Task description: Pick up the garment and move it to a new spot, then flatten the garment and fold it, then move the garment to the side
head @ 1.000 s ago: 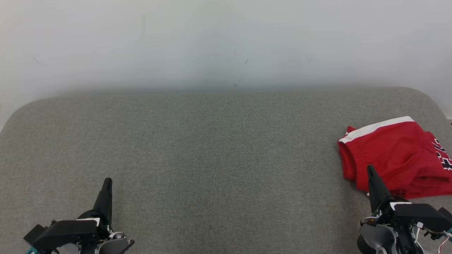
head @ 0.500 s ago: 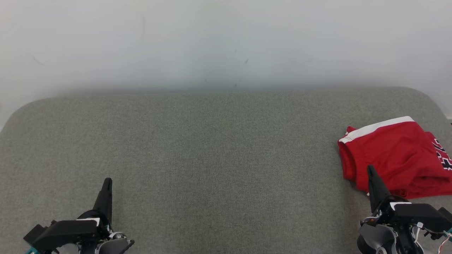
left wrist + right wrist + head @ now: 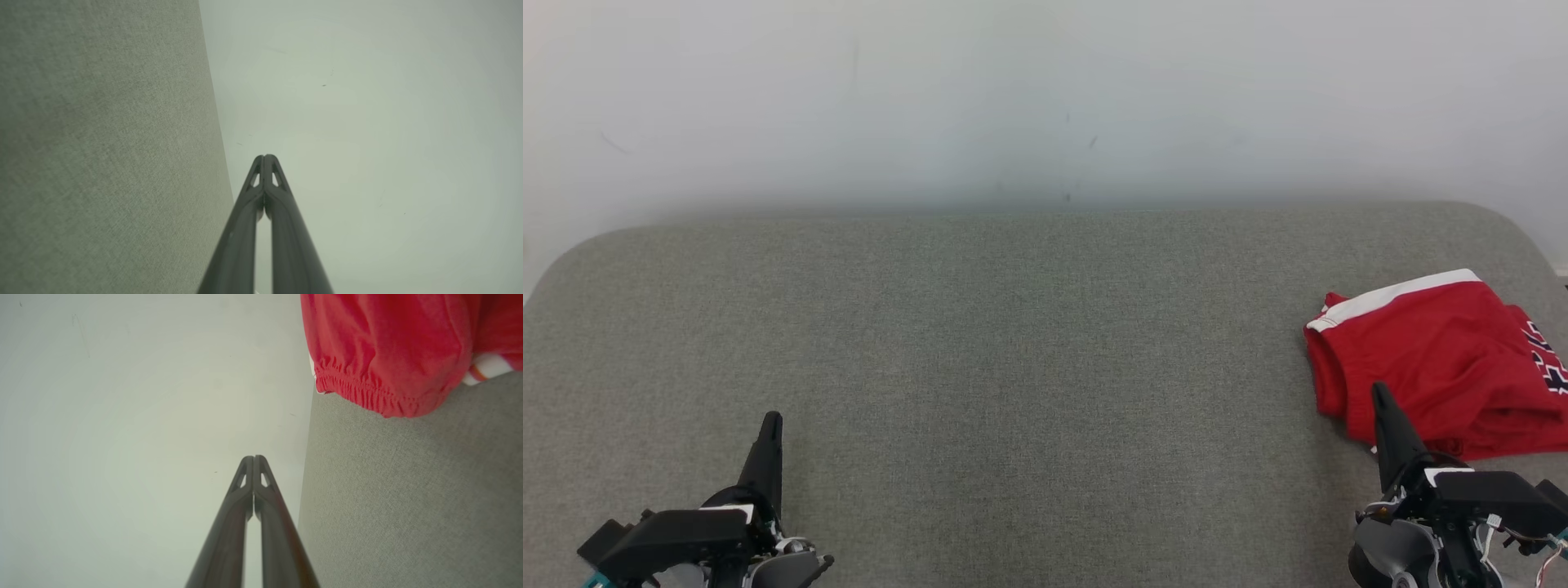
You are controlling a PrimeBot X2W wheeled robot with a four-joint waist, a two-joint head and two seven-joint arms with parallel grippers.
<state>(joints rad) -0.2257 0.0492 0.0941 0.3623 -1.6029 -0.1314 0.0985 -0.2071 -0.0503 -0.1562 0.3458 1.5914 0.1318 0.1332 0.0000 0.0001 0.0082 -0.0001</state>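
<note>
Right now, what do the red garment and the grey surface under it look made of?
Garment: thin soft knit, probably synthetic sportswear, matte; it lies in limp folds, with a gathered elastic hem and a white band.
Surface: coarse woven upholstery cloth, matte; flecked weave, rounded corners suggest padding.

We lose the right side of the garment (image 3: pixel 1437 351) past the head view's edge, so its lettering (image 3: pixel 1547 363) (dark and white) is unreadable. The right gripper (image 3: pixel 1380 394) hides part of its near edge; the right wrist view crops it at top and right.

Folded red garment (image 3: pixel 1437 359), far right
</note>
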